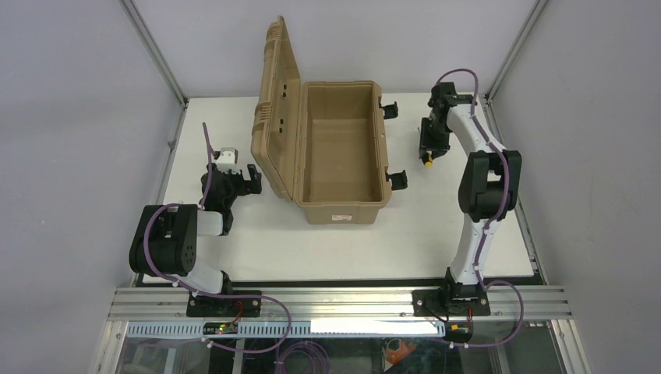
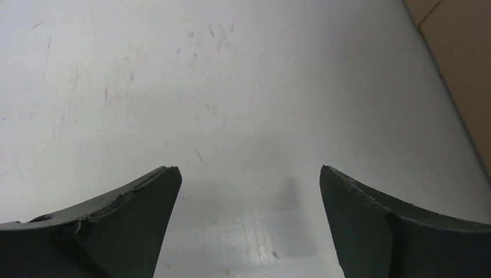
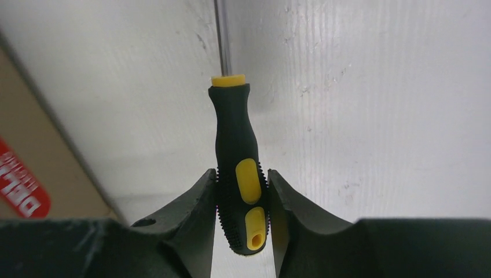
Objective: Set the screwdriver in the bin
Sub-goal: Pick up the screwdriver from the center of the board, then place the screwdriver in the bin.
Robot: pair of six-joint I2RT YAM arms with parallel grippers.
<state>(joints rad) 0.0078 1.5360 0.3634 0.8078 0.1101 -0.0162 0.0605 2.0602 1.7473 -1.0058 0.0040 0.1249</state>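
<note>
right wrist | right gripper [image 3: 242, 179] pinching the screwdriver [image 3: 233, 127] by the handle, shaft poking straight out ahead | bin [image 1: 343, 210] off to its left | left gripper [image 2: 249, 179] spread wide

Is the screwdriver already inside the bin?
No, the right gripper holds the screwdriver by its handle, out beside the bin.

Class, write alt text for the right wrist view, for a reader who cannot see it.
The right end effector is shut on the black-and-yellow screwdriver by its handle, with the thin metal shaft pointing away over the white table. The tan bin, with a red label, runs along the left edge.
</note>
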